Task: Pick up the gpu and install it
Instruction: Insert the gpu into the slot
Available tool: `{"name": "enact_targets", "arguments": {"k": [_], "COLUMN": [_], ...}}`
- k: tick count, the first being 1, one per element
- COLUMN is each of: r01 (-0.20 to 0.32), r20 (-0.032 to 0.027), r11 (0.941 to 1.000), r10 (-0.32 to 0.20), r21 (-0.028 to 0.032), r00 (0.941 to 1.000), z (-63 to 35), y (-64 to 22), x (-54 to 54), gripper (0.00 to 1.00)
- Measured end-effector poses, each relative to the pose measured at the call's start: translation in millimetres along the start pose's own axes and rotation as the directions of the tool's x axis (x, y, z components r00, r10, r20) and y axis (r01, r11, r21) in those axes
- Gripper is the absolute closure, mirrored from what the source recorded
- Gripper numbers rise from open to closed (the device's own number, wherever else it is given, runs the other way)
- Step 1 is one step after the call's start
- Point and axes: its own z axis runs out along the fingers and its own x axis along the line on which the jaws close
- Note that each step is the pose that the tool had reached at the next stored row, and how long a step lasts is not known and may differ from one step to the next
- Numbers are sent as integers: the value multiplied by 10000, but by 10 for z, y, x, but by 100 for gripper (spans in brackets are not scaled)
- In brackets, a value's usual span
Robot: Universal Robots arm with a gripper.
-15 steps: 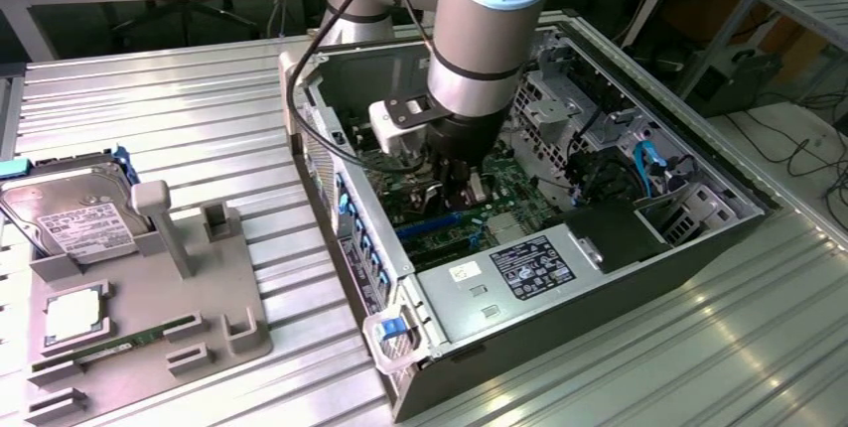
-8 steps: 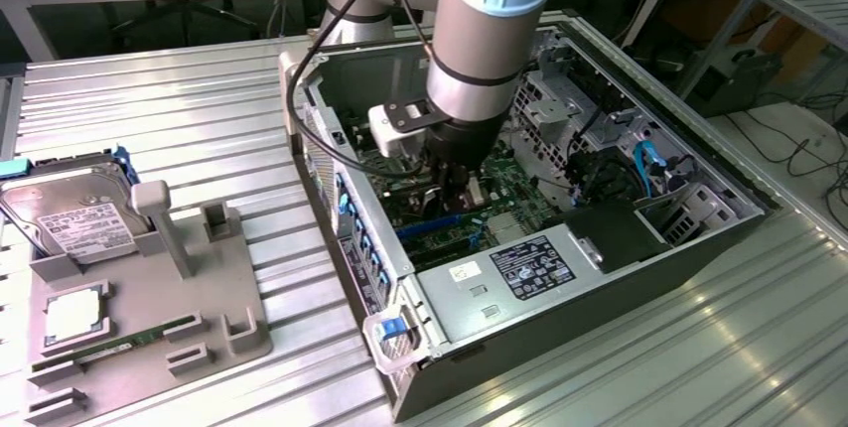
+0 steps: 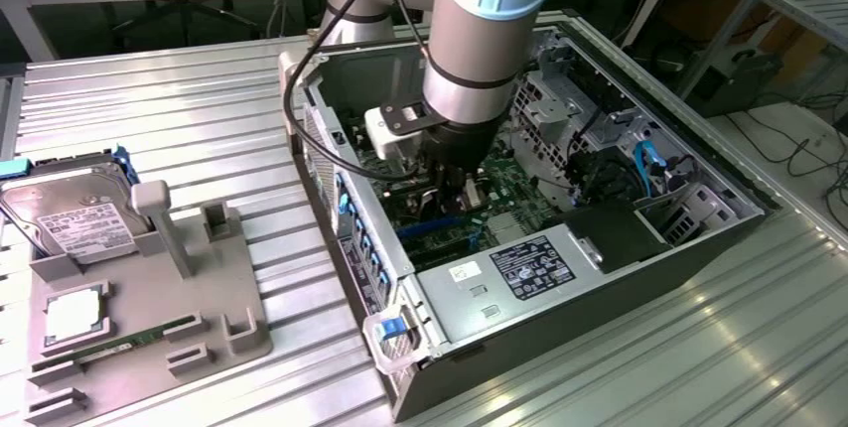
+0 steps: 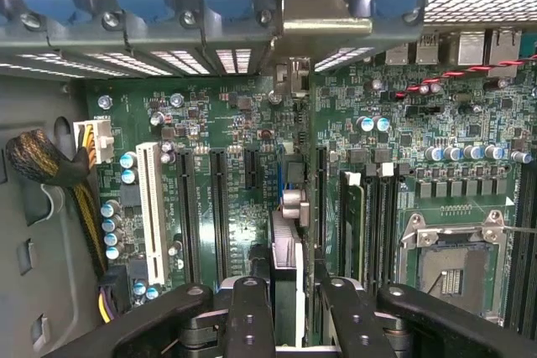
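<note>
Black hand (image 4: 285, 316) grips my green circuit-card gpu (image 4: 287, 249) edge-on, bracket toward the case's rear slots, so it meets the motherboard (image 4: 210, 123) slot squarely

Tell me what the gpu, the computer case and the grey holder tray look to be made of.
gpu: seen edge-on between the tool's fingers, green circuit board by its edge, pale ribbed part that looks like metal or plastic.
computer case: sheet metal, dull grey with punched vents; blue clips look plastic.
grey holder tray: matte, moulded or printed plastic by its blocky posts, though that is a guess.
</note>
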Motion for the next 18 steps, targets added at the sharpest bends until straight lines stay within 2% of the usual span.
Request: {"name": "enact_targets", "arguments": {"k": [12, 18], "r01": [-2, -3], "r20": [2, -3], "r11": [10000, 10000], "r10": [2, 3], "r21": [-33, -45], "r00": [10000, 10000], "z": [132, 150], "y": [23, 30], "x": [8, 9], "gripper": [73, 73]}}
